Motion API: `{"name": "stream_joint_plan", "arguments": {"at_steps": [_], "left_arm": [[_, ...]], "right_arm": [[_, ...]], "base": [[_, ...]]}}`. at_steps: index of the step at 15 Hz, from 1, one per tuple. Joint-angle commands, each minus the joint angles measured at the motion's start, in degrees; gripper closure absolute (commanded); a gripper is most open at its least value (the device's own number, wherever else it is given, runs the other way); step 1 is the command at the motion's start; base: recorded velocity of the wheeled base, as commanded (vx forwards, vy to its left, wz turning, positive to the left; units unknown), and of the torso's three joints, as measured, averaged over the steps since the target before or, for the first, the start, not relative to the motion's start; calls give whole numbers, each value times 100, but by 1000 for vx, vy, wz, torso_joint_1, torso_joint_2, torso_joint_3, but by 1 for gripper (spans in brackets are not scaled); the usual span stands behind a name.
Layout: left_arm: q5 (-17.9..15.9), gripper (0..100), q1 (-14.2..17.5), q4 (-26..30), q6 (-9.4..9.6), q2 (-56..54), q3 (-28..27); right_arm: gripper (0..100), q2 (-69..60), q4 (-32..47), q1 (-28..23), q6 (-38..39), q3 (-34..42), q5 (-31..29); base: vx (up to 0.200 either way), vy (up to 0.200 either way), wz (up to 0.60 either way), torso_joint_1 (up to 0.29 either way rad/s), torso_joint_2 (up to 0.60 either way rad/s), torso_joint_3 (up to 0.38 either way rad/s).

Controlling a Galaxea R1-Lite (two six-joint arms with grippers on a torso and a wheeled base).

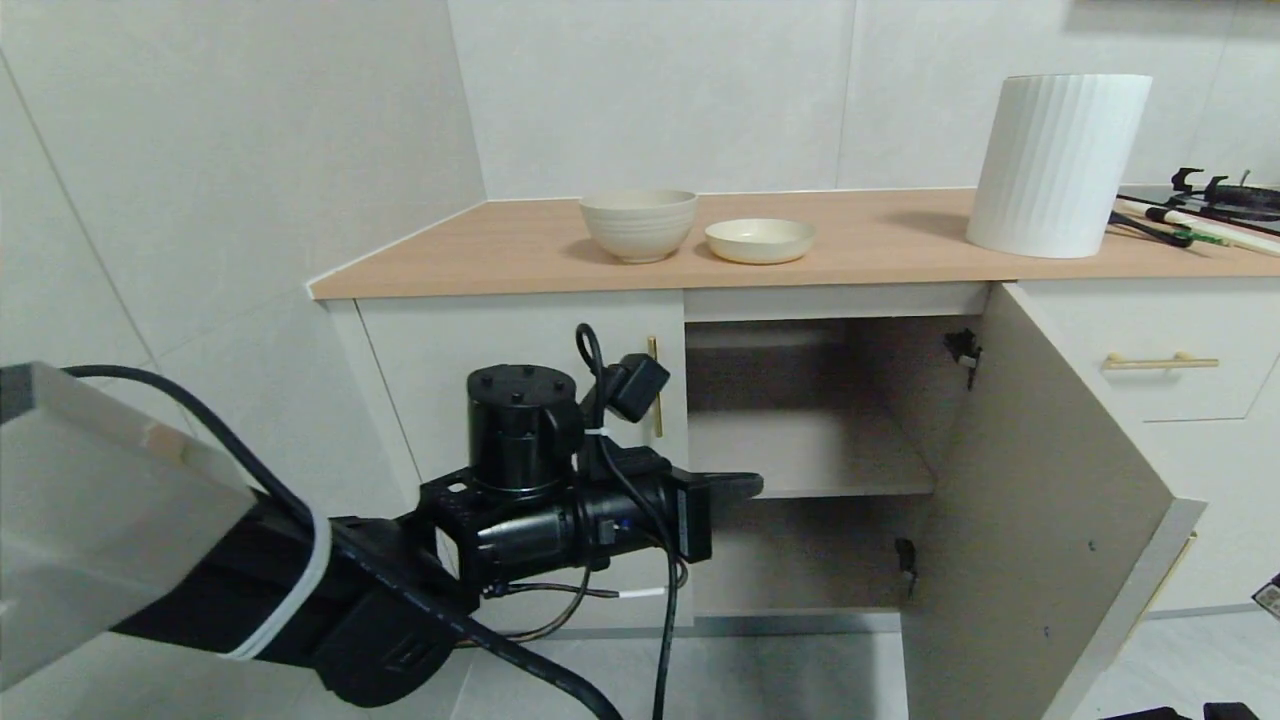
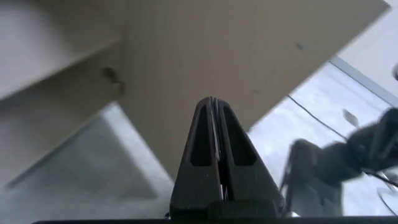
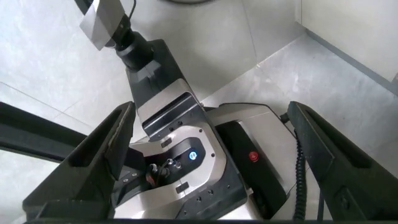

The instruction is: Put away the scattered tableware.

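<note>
A beige bowl (image 1: pixel 638 225) and a shallow cream dish (image 1: pixel 760 240) sit just apart on the wooden countertop (image 1: pixel 900 250), above the open cabinet (image 1: pixel 800 450); the left gripper (image 1: pixel 745 486), fingers pressed together, hangs before its shelf; the right gripper (image 3: pixel 211 115) has its fingers spread wide.

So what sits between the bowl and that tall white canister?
A shallow dish, just beside the bowl; past it the counter is bare up to the canister, as the head view shows.
</note>
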Motion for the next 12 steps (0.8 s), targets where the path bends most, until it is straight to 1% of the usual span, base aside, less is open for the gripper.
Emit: {"name": "stream_joint_plan", "arguments": {"at_steps": [1, 2, 4, 5, 6, 7, 8, 9, 10, 11, 12], "left_arm": [[34, 100, 348, -3, -1, -601, 363], [34, 100, 822, 15, -1, -1348, 943], [34, 100, 1341, 6, -1, -2025, 1638], [34, 100, 1552, 24, -1, -2280, 1901], [34, 100, 1728, 41, -1, -2473, 2095], [34, 100, 1798, 50, -1, -2587, 2244], [34, 100, 1798, 68, -1, -2640, 2332], [34, 0, 1798, 94, -1, -2658, 2349], [34, 0, 1798, 112, -1, -2675, 2314], [34, 0, 1868, 120, 8, -2693, 2200], [34, 0, 1912, 129, 8, -2710, 2147]], "right_arm": [[0, 119, -2, 38, -3, -44, 4], [0, 357, -10, 205, -3, -220, -83], [0, 761, -19, 302, -12, -519, -505], [0, 972, -19, 398, -12, -686, -874], [0, 1218, -19, 486, -12, -941, -1279], [0, 1411, 16, 583, -3, -1222, -1569], [0, 1640, 121, 592, 6, -1538, -1771], [0, 1789, 324, 539, 15, -1837, -1894], [0, 1903, 543, 381, 32, -2154, -1920], [0, 2018, 719, 196, 23, -2461, -1920], [0, 2062, 754, 135, 23, -2567, -1920]], "base": [[0, 0, 0, 0, 0, 0], [0, 0, 0, 0, 0, 0], [0, 0, 0, 0, 0, 0], [0, 0, 0, 0, 0, 0], [0, 0, 0, 0, 0, 0], [0, 0, 0, 0, 0, 0], [0, 0, 0, 0, 0, 0], [0, 0, 0, 0, 0, 0], [0, 0, 0, 0, 0, 0], [0, 0, 0, 0, 0, 0], [0, 0, 0, 0, 0, 0]]}}
